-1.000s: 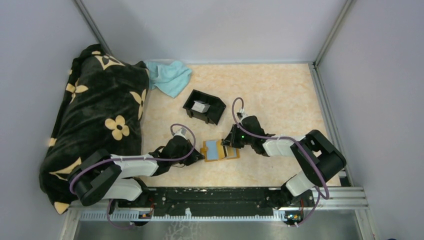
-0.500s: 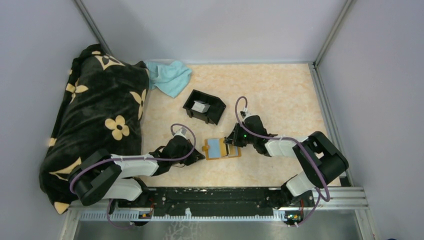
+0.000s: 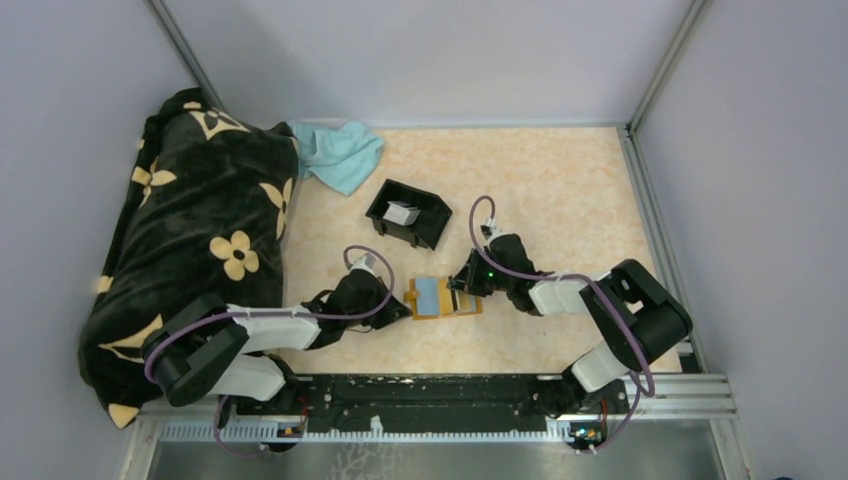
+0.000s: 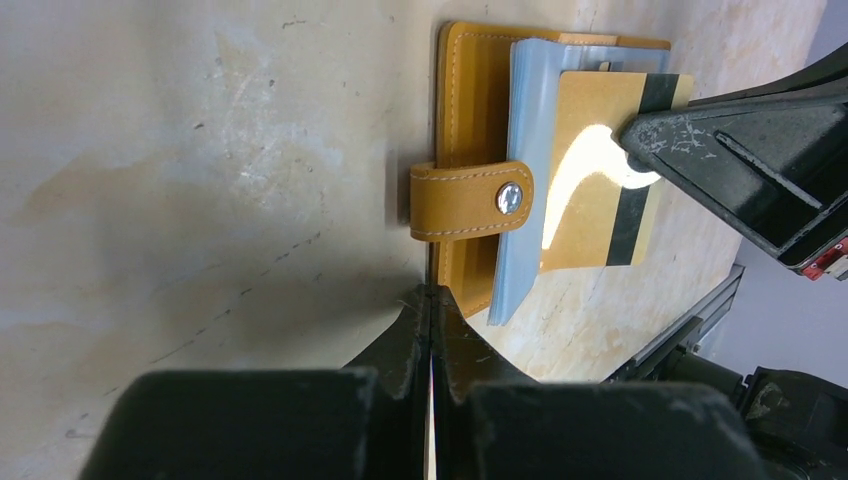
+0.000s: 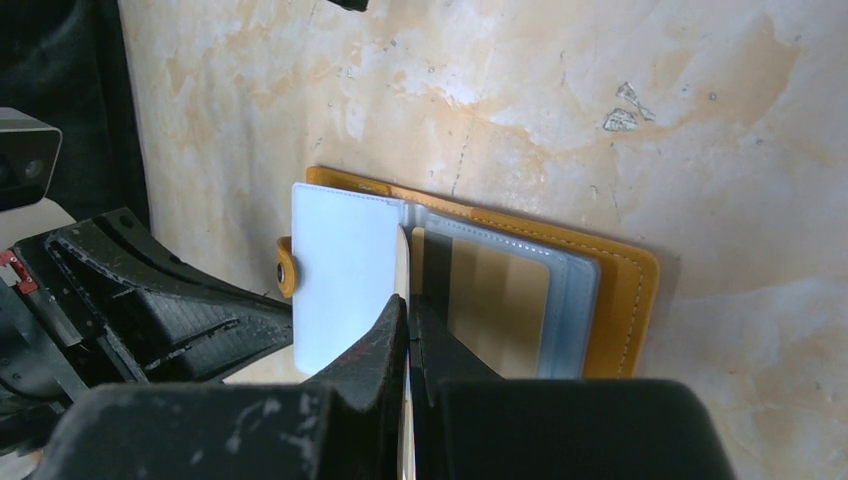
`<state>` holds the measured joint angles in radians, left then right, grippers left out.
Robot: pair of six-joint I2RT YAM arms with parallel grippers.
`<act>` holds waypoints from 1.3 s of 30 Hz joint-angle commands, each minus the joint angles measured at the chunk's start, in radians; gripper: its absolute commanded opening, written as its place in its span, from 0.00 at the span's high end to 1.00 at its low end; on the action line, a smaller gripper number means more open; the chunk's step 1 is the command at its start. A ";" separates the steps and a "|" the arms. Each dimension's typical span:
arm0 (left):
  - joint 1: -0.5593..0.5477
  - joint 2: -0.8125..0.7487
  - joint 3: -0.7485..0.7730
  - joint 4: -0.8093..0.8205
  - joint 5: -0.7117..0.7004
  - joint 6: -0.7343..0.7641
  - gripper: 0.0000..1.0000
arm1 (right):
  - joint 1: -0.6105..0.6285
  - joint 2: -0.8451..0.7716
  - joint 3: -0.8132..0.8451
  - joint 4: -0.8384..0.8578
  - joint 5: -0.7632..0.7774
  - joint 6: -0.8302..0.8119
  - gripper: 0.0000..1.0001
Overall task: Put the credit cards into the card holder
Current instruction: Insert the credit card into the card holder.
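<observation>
Table (image 3: 560, 190): 1 card holder (image 4: 465, 90), 2 credit cards (image 4: 600, 220) on it; L claw (image 4: 432, 300), R claw (image 5: 408, 310) closed.

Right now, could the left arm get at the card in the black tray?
Probably yes: only bare table lies between the left tool and the open-topped tray, whose card shows. But that tool is shut at the holder's edge and must leave it.

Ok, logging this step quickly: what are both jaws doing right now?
Left gripper: jaws shut, nothing visibly held, beside the card holder.
Right gripper: jaws shut, tip on a credit card; grip unclear.
</observation>
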<state>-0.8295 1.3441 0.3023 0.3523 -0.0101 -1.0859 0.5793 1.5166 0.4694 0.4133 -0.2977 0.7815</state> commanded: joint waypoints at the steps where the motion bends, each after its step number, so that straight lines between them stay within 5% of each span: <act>1: -0.006 0.065 -0.018 -0.137 -0.035 0.030 1.00 | -0.009 0.030 -0.022 0.052 0.000 -0.009 1.00; 39: -0.016 0.117 -0.010 -0.179 -0.057 0.043 1.00 | -0.058 0.210 -0.132 0.512 -0.129 0.208 1.00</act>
<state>-0.8360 1.4025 0.3283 0.3843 -0.0124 -1.0878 0.5205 1.6989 0.3405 0.8936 -0.3855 0.9730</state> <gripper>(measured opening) 0.005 0.007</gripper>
